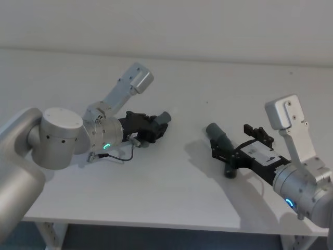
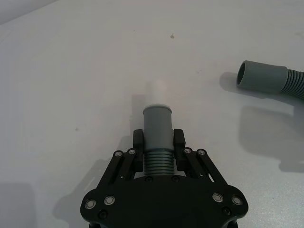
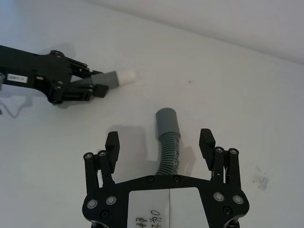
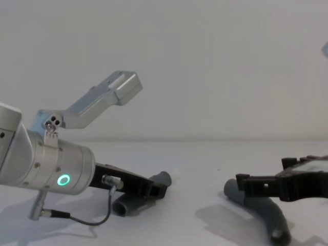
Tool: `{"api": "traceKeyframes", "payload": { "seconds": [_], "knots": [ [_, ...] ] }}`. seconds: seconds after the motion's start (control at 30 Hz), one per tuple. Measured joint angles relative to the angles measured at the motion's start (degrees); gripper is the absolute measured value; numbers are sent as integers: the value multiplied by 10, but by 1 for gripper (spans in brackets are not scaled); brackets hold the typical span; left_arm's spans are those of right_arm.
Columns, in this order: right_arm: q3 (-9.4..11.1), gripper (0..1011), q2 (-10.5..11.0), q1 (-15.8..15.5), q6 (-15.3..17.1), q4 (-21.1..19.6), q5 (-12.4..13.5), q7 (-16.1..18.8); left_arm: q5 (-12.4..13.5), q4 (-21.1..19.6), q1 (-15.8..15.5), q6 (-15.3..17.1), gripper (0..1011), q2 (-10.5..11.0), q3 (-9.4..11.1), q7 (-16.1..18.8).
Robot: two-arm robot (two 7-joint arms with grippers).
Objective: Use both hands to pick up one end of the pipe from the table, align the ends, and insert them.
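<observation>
My left gripper (image 1: 156,126) (image 2: 158,140) is shut on one pipe piece (image 2: 157,156) at its ribs, just behind the narrow grey cuff (image 2: 157,118) with the whitish tip (image 3: 128,76). That cuff points across the table (image 1: 171,192) toward the right. The other pipe piece (image 1: 219,135) (image 3: 170,152) lies on the table, and its wider sleeve end (image 2: 260,76) faces the left gripper. My right gripper (image 1: 238,150) (image 3: 159,139) is open, one finger on each side of this piece's ribbed part without touching it. In the chest view the left gripper (image 4: 156,189) and right gripper (image 4: 243,184) are low over the table.
A thin cable (image 1: 117,156) loops from the left wrist to the left gripper. The pale wall (image 1: 208,26) rises behind the table's far edge. White surface lies between the two pipe ends (image 1: 190,130).
</observation>
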Motion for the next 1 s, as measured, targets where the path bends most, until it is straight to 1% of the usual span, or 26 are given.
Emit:
{"api": "traceKeyframes", "payload": {
  "seconds": [0.03, 0.27, 0.43, 1.0],
  "knots": [
    [0, 1001, -3, 3, 7, 3, -1, -2, 0, 0, 0, 0, 353, 0, 0, 0],
    [1, 1001, -18, 14, 29, 16, -1, -8, 0, 0, 0, 0, 353, 0, 0, 0],
    [1, 1001, -27, 21, 40, 29, -1, -10, 0, 0, 0, 0, 353, 0, 0, 0],
    [-1, 1001, -44, 40, 56, 65, -5, -6, 0, 0, 0, 0, 353, 0, 0, 0]
  ]
}}
